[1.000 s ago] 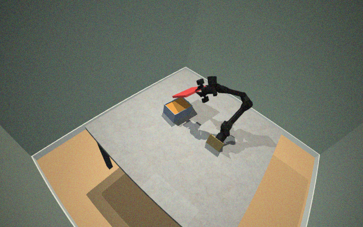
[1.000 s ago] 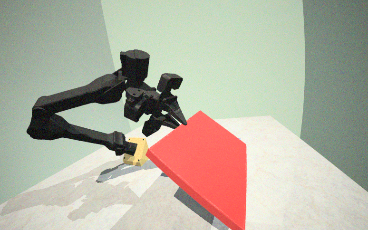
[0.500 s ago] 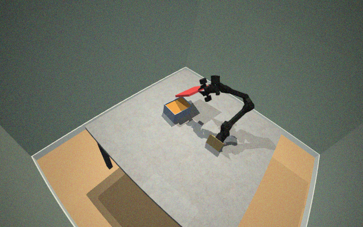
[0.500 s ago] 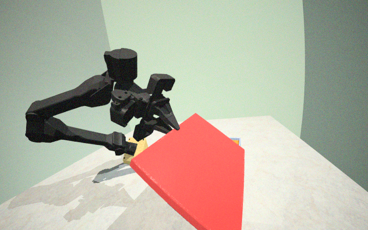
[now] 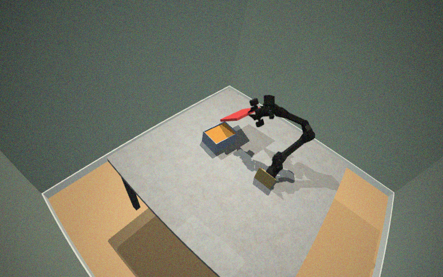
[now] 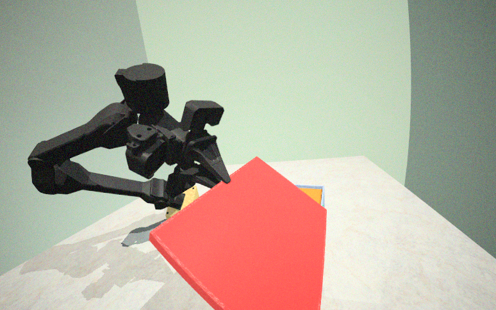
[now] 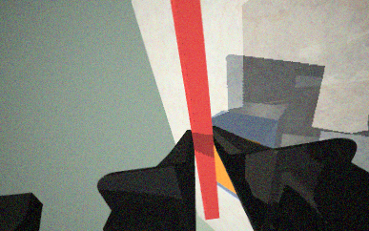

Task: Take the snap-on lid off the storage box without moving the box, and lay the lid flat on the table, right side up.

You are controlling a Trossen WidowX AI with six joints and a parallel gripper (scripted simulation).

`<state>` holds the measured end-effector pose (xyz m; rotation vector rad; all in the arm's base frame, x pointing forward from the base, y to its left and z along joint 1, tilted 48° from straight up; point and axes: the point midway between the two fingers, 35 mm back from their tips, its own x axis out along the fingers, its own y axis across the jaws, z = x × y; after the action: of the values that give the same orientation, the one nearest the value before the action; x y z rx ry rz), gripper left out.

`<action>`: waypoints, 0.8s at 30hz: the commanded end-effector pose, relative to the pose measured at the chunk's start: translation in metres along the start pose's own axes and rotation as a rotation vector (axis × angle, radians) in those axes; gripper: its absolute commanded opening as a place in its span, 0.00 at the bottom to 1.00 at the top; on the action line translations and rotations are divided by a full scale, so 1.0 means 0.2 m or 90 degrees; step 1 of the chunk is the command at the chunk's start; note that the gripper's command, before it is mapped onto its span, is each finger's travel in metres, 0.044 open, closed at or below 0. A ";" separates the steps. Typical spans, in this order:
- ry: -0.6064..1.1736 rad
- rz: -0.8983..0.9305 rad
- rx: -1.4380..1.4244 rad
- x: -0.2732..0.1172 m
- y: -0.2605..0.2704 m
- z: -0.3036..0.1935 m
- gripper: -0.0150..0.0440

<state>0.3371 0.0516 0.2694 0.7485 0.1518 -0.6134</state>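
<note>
The red lid (image 5: 238, 114) (image 6: 250, 231) (image 7: 189, 72) is off the box and hangs tilted in the air, its far side lower than the gripped edge. My gripper (image 5: 251, 114) (image 6: 225, 180) (image 7: 201, 132) is shut on one edge of the lid. The blue storage box (image 5: 210, 142) (image 6: 311, 195) (image 7: 251, 126) stands upright and open on the table, showing its orange inside. In the top view the lid appears above and behind the box; in the exterior view it hides most of the box. One fingertip is hidden by the lid in the exterior view.
The grey table (image 5: 182, 171) (image 6: 396, 231) bears the box and the arm's yellow base block (image 5: 264, 179) (image 6: 193, 195). The table's back edges lie beyond the box and lid in the top view. Shadows of arm and lid fall on the table top.
</note>
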 end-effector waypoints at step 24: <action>0.002 0.006 0.002 -0.04 -0.01 0.27 0.25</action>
<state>0.3268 0.0192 0.3030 0.7475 0.1527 -0.6146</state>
